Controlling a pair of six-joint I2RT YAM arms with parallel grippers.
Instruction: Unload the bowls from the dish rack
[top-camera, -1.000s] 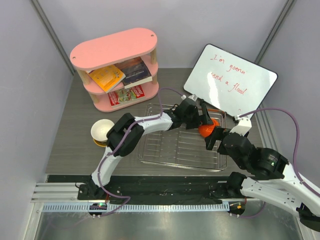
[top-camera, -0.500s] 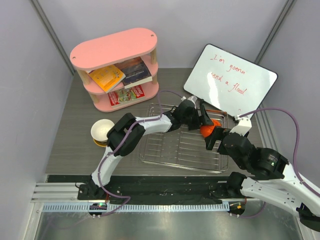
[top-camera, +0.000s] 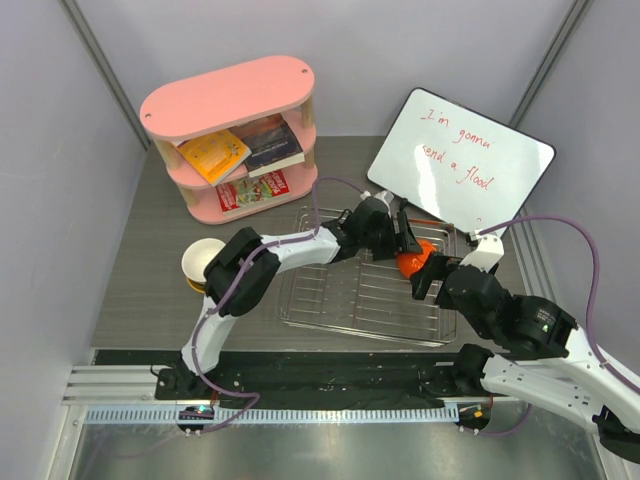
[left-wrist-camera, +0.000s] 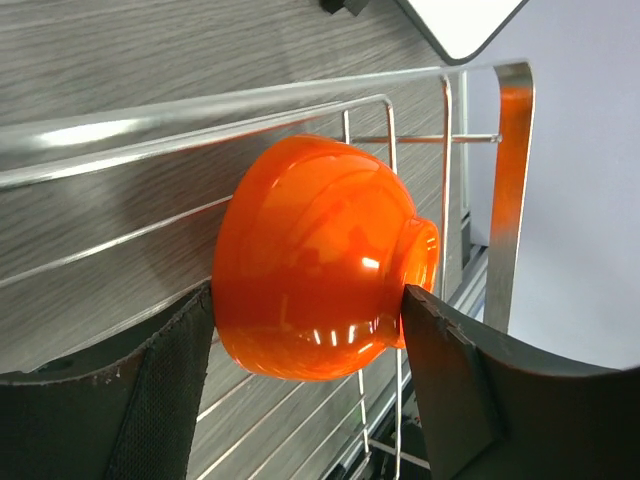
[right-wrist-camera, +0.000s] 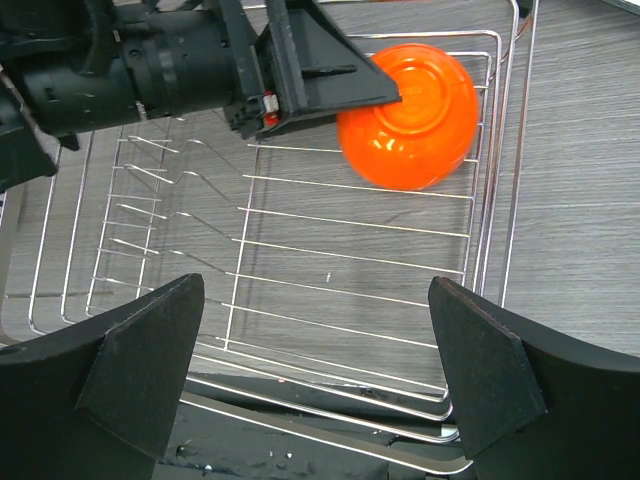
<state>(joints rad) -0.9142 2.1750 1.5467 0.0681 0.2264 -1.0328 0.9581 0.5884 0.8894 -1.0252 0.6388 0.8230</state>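
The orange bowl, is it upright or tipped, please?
Tipped on its side: the bowl shows its foot ring sideways, against one finger of the left gripper, rim toward the other.

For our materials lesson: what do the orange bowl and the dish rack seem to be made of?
The orange bowl looks like glazed ceramic or hard plastic: glossy, with sharp highlights; which is unclear. The dish rack seems polished metal wire, probably steel: thin, silvery, reflective bars.
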